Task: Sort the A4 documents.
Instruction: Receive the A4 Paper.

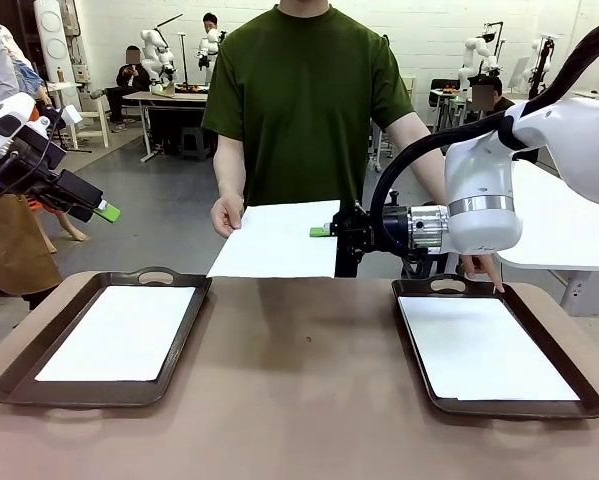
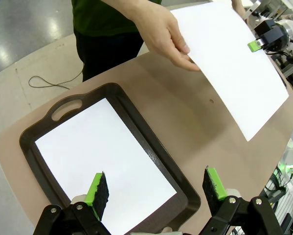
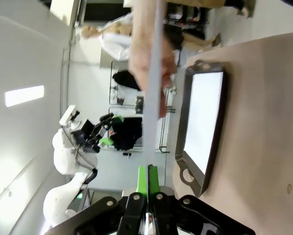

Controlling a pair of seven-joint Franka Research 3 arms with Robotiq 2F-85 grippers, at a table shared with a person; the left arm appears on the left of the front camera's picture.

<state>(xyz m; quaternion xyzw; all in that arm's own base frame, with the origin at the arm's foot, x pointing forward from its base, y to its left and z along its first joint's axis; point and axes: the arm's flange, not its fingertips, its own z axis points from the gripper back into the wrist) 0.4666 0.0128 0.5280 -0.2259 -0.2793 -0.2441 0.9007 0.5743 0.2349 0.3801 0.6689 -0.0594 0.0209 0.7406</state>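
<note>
The right tool pinches the paper sheet's near-right edge; the right tray lies to the right of it.

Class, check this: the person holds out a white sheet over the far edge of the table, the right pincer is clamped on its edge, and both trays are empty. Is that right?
Not quite. The person's hand holds the sheet and the right pincer is shut on its edge, but each tray already holds a white sheet: the left tray and the right tray, as the front view shows.
</note>
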